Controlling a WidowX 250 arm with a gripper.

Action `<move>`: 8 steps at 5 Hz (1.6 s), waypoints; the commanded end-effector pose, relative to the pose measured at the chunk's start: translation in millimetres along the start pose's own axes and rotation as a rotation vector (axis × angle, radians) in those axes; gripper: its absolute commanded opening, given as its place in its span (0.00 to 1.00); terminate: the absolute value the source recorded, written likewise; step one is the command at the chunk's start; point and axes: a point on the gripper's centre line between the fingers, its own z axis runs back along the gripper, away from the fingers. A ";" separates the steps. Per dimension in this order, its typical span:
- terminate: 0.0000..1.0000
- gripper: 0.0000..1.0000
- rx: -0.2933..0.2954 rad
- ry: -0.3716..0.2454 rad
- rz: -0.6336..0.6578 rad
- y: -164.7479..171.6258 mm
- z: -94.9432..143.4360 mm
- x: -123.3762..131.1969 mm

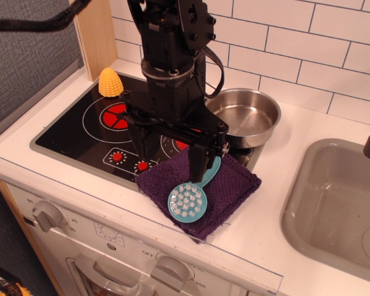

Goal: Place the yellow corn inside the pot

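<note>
Just now the black robot hand [169, 157] hangs low over the front of the toy stove top [68, 132], its two dark fingers [197, 161] pointing down and spread apart with nothing between them. One finger comes down beside the handle of a light blue scrubbing brush [188, 200]; whether it touches the handle cannot be told. The other finger stands over the stove's front red dots, left of the brush.

The brush lies flat on a dark purple cloth [234, 185], round bristled head toward the front edge, handle pointing back toward the stove. The cloth overlaps the front right corner of the stove and spreads onto the white worktop [277, 209].

The yellow corn [110, 82] stands upright at the stove's far left corner, pointed end up, well apart from the hand and clear of everything else. The pot [250, 114] sits on the stove's back right side, just behind the cloth, shiny and with nothing visible inside it. The arm's body hides the pot's left rim.

Beyond the stove's right side, a grey sink basin [333, 203] is set into the worktop. White tiles [296, 43] cover the wall behind the stove, and grey oven knobs [46, 216] line the panel below it.
</note>
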 end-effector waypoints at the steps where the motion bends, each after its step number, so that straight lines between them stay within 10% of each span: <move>1: 0.00 1.00 0.000 0.000 0.000 0.0 0.0 0.0; 3: 0.00 1.00 -0.030 -0.051 0.107 59.9 1.8 47.0; 5: 0.00 1.00 0.083 -0.110 0.209 149.2 6.5 101.2; 8: 0.00 1.00 0.125 -0.139 0.355 217.8 -6.7 116.7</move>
